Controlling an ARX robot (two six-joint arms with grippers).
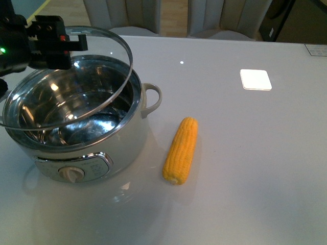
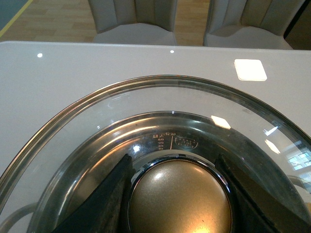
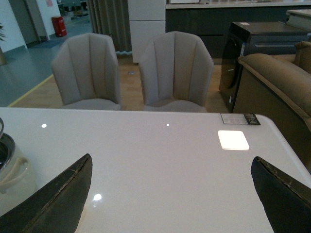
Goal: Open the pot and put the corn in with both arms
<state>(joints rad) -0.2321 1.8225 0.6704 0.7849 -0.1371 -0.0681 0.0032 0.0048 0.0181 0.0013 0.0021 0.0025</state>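
Note:
The white pot (image 1: 134, 133) stands at the table's left, its steel inside showing. Over it the glass lid (image 1: 124, 47) hangs tilted, far edge high and near edge low across the pot's mouth. My left gripper (image 1: 51, 43) is shut on the lid's round knob (image 2: 180, 199), with a black finger (image 2: 104, 204) on either side. The yellow corn (image 1: 181, 149) lies on the table right of the pot, lengthwise toward me. In the right wrist view my right gripper (image 3: 171, 159) is open over bare table, and the pot's handle (image 3: 12, 170) shows at the edge. The front view does not show my right arm.
A white square patch (image 1: 255, 79) sits on the table at the far right. Two grey chairs (image 3: 175, 68) stand behind the table's far edge. A brown sofa (image 3: 282, 82) and a dark cabinet are off to the right.

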